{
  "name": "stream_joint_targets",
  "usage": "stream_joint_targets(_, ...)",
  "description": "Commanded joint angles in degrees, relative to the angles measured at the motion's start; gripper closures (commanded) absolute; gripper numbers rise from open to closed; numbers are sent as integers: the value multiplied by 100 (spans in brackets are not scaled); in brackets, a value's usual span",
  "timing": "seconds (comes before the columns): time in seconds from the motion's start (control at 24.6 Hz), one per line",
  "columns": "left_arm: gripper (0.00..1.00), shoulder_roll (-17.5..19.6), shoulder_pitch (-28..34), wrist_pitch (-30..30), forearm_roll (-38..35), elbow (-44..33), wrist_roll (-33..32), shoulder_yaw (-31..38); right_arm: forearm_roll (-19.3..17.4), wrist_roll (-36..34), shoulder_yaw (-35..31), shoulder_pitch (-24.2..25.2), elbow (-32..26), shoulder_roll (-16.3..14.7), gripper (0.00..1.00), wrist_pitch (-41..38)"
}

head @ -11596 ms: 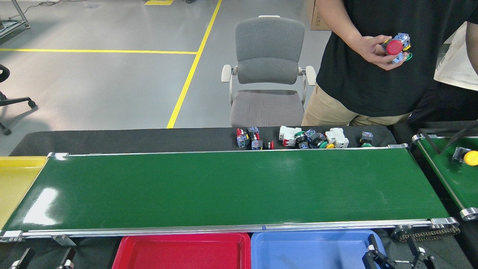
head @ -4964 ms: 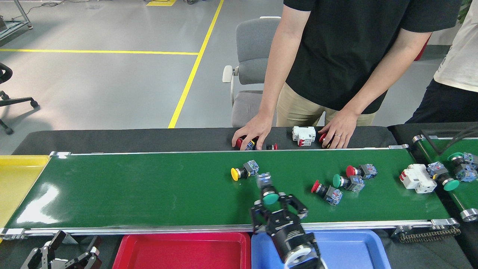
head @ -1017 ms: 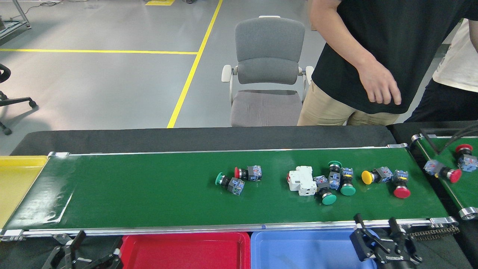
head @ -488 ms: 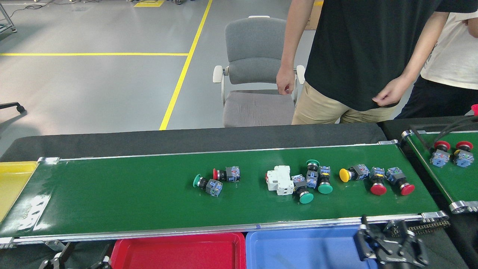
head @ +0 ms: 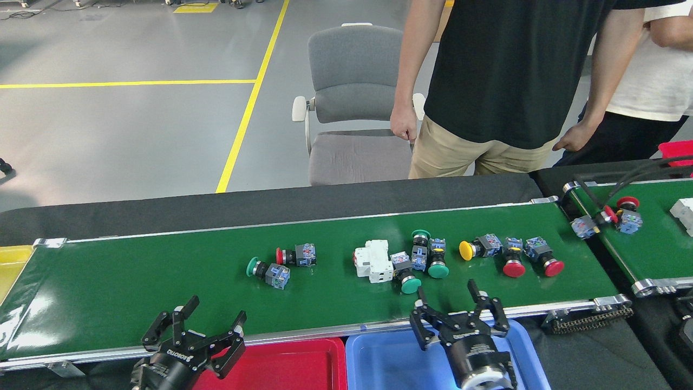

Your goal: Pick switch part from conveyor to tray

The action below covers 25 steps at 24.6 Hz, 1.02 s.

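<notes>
The right pincer (head: 448, 301) hangs over the near rail of the conveyor (head: 135, 281) with its fingers (head: 421, 300) spread wide and nothing between them, its body over the blue tray (head: 390, 360). Just beyond its tips, on the belt, lies a cluster of switch parts: a white breaker block (head: 373, 261) with three green-capped push buttons touching beside it, the nearest green-capped button (head: 407, 275) lying a little ahead and to the left of the pincer. Farther right on the belt sit a yellow-capped button (head: 479, 247) and two red-capped buttons (head: 512, 258), near one another and ahead of the pincer toward the right.

The left pincer (head: 212, 318) is also spread and empty, poised over the near edge of the belt above the red tray (head: 287, 365). Ahead of it and somewhat to the right lie a green-capped switch (head: 266, 270) and a red-capped switch (head: 295, 255), close together, apart from the cluster.

At the far left a yellow tray (head: 11, 260) shows at the belt's end. To the right a second, narrower green belt (head: 649, 238) carries more switch parts. Behind the black-covered worktop (head: 216, 208) stand a grey chair (head: 352, 103) and a person in a black shirt (head: 509, 70), with another person in white (head: 660, 81) at the edge.
</notes>
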Motion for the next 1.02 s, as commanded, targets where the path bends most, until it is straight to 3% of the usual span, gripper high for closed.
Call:
stream_joint_targets(0.0,0,9,-142,50,-82,107,-5,15,-9,169,217,-202,129,88,2,331)
stream_joint_targets(0.2,0,-62,-458,50,-99,345,-14,15,-1,424,498,-518,656,457,2,340)
stream_joint_targets(0.53,0,-70,-1162,58,-108,1109,-14,6,-97,433,709,-1019,1412,466,2,366)
stream_joint_targets(0.69,0,-70,-1425,85,-117,1478,-14,-11,-545,424,859,-1353,1799,474,4,357)
stream_joint_targets(0.77,0,-79,-1548,85,-117,1610,-14,-20,-572,407,867,-1503,2062,474,14,357)
stream_joint_targets(0.81,0,-97,-1636,85,-117,1681,-14,-20,-572,398,867,-1573,2133,474,26,357)
stream_joint_targets(0.9,1,-237,-1777,94,-117,1821,-5,-20,-563,363,885,-1626,2238,474,65,278)
stream_joint_targets(0.98,14,-272,-1786,85,-117,1848,-5,-20,-554,371,894,-1643,2273,474,88,94)
